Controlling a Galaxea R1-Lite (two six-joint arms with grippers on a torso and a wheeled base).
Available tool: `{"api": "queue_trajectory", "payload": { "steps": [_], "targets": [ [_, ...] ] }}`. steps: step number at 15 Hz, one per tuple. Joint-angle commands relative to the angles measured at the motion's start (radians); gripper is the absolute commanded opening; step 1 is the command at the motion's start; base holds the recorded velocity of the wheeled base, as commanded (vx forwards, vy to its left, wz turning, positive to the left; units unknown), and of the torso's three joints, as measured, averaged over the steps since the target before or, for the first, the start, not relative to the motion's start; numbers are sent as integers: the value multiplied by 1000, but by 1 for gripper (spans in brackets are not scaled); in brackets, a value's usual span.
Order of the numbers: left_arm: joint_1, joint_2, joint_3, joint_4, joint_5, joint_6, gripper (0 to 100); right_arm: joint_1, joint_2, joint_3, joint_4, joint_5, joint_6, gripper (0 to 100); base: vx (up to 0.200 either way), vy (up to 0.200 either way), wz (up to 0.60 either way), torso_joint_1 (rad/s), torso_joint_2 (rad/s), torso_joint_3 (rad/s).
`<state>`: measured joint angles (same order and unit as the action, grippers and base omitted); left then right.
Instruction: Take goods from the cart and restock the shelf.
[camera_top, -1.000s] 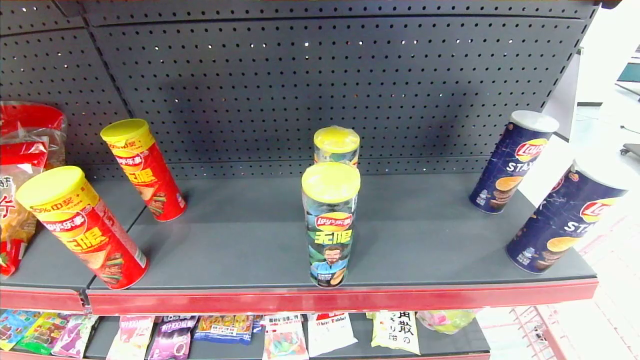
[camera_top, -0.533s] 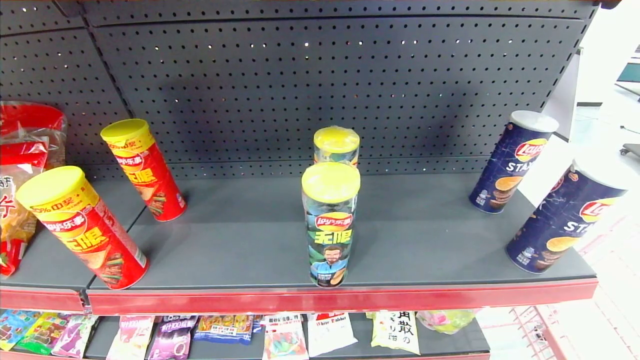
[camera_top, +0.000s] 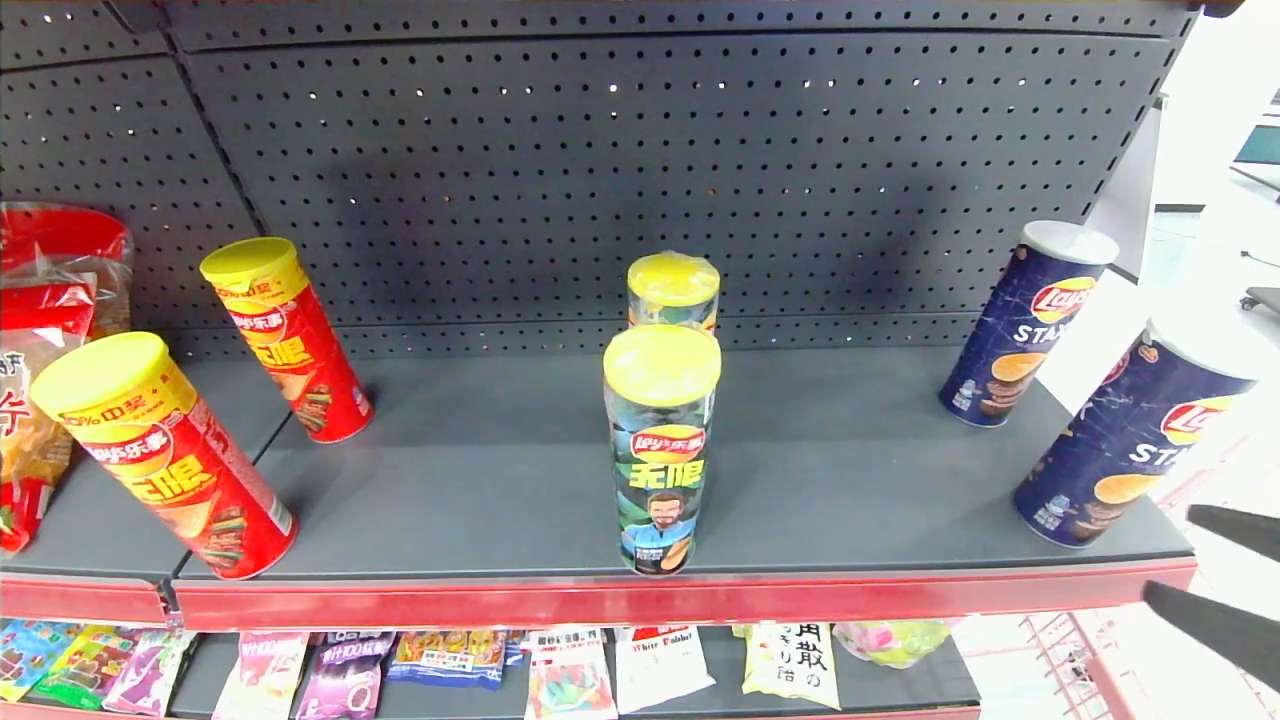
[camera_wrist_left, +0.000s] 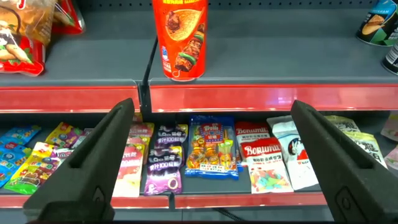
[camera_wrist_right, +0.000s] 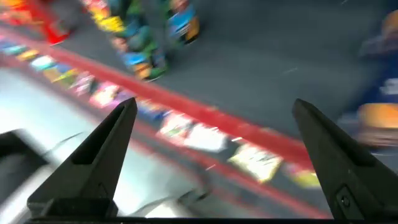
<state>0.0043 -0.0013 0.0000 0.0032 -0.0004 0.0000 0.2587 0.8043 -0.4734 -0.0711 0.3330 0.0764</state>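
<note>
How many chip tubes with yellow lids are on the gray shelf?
4. On the left, a front red tube and a back red tube; in the middle, a front green tube with a back green tube directly behind it. Others may hide behind them.

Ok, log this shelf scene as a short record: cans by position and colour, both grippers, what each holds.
shelf: dark deck, red front edge
left: front red can, back red can, both standing
middle: front green can, back green can directly behind it, yellow lids
right: front blue can, back blue can
left gripper: open, empty, facing snack bags on the lower shelf
right gripper: open, empty, off the shelf's front right corner
</note>
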Motion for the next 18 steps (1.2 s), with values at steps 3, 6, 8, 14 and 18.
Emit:
{"api": "queue_trajectory", "payload": {
  "steps": [3,6,8,14,18],
  "targets": [
    [0,1,0,0,0,0,100,195,357,-68,-56,-45,115,100,0,0,0,0,0,0],
    [0,1,0,0,-1,0,100,238,521,-74,-161,-137,2,100,0,0,0,0,0,0],
    [0,1,0,0,0,0,100,258,558,-96,-174,-137,-20,100,0,0,0,0,0,0],
    [0,1,0,0,0,0,100,356,790,-274,-250,-262,-96,100,0,0,0,0,0,0],
    [0,1,0,0,0,0,100,375,837,-289,-251,-299,-124,100,0,0,0,0,0,0]
  ]
}}
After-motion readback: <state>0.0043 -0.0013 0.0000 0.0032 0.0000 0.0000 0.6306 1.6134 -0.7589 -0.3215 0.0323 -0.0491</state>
